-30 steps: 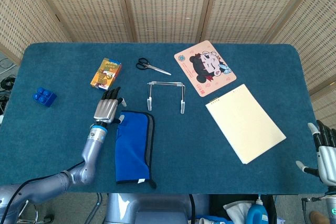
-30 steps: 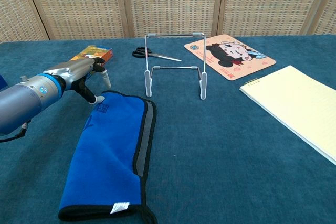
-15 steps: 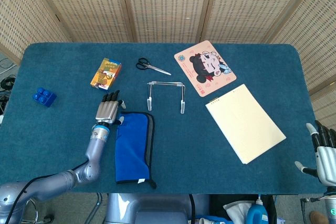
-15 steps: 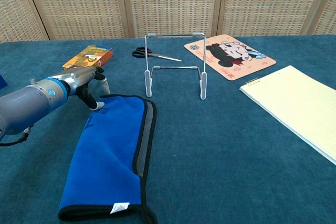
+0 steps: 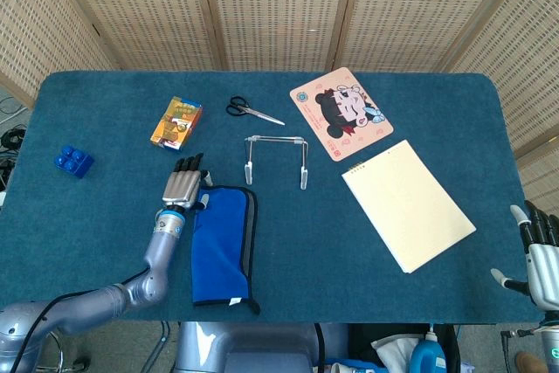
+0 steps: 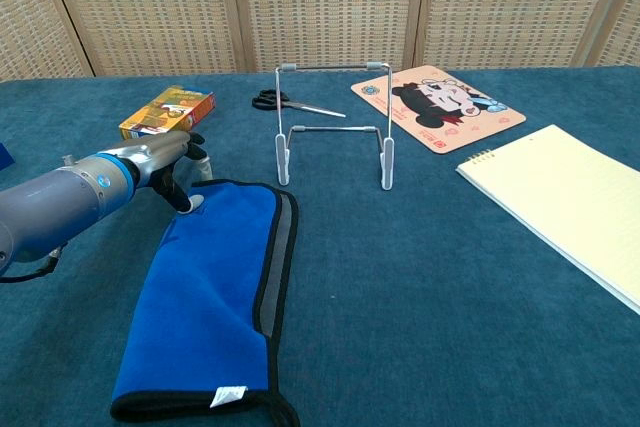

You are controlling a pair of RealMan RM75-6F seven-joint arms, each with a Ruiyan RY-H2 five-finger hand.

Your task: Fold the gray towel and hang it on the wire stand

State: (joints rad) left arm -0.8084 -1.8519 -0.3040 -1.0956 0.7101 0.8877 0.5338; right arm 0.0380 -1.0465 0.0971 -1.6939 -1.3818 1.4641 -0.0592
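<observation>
Blue-faced, soft and limp, the towel (image 6: 215,292) should be pinched at its far left corner, where the left robot hand (image 6: 172,162) rests partly open, holding nothing.

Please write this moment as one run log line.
left hand: at towel far corner | towel: folded, flat | wire stand: bare | right hand: idle

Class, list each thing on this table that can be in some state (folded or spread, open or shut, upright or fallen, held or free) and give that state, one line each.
towel: folded lengthwise, flat on the table, not on the stand
wire stand: upright, nothing hung on it
scissors: blades closed, lying flat
notepad: lying flat, blank page showing
left hand: at the towel's far left corner, no grip evident
right hand: open, at the table's edge
</observation>
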